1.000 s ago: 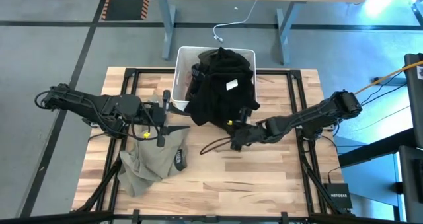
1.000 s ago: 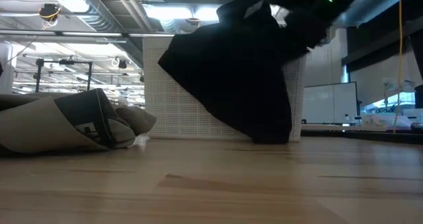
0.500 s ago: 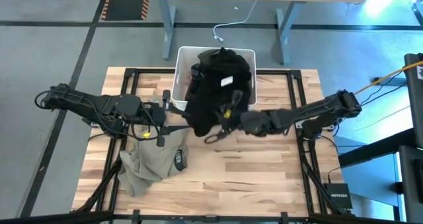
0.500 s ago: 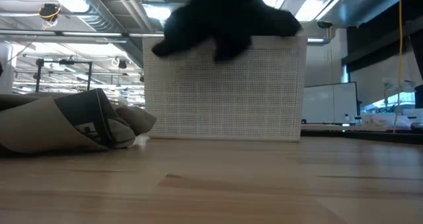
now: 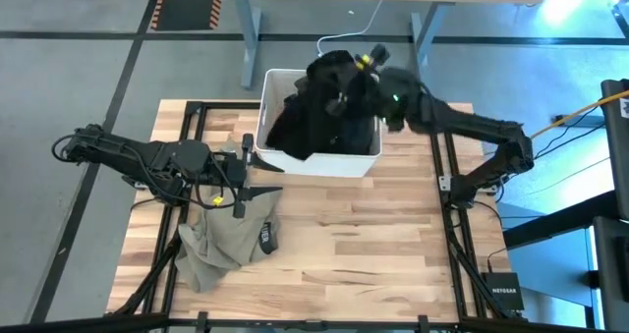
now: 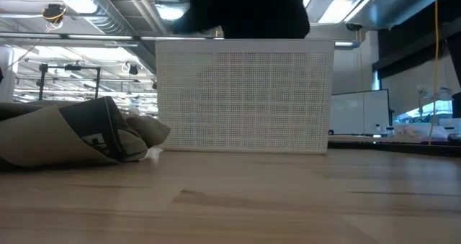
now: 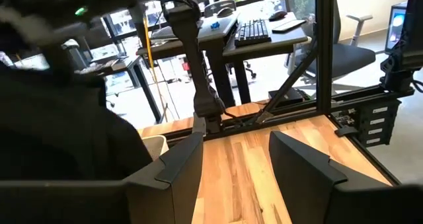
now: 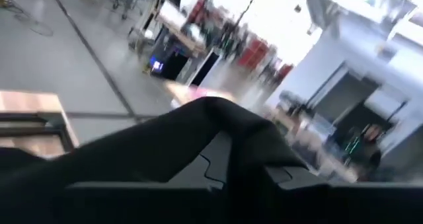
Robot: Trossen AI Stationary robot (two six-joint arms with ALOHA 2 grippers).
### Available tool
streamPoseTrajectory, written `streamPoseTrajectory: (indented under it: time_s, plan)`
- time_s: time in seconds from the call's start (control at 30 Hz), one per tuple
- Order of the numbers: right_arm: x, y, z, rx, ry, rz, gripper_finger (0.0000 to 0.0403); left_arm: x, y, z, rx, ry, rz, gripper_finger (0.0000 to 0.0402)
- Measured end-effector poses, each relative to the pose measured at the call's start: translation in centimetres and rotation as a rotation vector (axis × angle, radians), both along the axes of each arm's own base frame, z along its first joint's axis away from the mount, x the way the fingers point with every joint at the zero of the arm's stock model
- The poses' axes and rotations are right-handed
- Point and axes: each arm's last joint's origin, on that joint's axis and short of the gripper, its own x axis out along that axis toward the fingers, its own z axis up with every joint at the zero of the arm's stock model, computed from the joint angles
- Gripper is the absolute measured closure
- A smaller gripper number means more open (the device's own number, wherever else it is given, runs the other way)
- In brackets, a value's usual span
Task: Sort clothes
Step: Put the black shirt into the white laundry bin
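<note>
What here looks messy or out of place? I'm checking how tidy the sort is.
The black fabric garment is bunched above the white rectangular plastic bin, spilling over its rim while the right pincer holds it. The khaki-olive garment lies crumpled on the table by the left pincer.

The overhead view is evenly and softly lit; the wooden table [image 5: 334, 254] shows only faint shadows, with a cool bluish glare at the right edge of the frame. The low view looks into bright ceiling strip lights along the top, so the black garment [image 6: 245, 10] reads as a featureless silhouette, and the table in the foreground is soft and out of focus. The left wrist view is bright from windows at the upper left and centre, with the dark cloth at left blurred. The right wrist view is heavily motion-blurred, its upper right blown out to white.
</note>
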Motion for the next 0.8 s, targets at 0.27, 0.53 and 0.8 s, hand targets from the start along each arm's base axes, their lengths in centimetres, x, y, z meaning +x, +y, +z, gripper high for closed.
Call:
streamPoseTrajectory:
  time_s: [0.27,0.53,0.8]
  plan:
    - [-0.3,-5.6,-5.8,0.441,0.175,-0.001,0.0341,0.0,0.0,0.0,0.0,0.001,0.0,0.0231]
    - [-1.7,-3.4,-2.8,0.418,0.318,0.002,0.024,0.0,0.0,-0.5,-0.002,0.046,0.002,0.0231]
    - [-5.6,1.1,5.8,0.392,0.169,0.095,0.0189,0.0,0.0,-0.4,-0.011,0.044,0.003,0.0231]
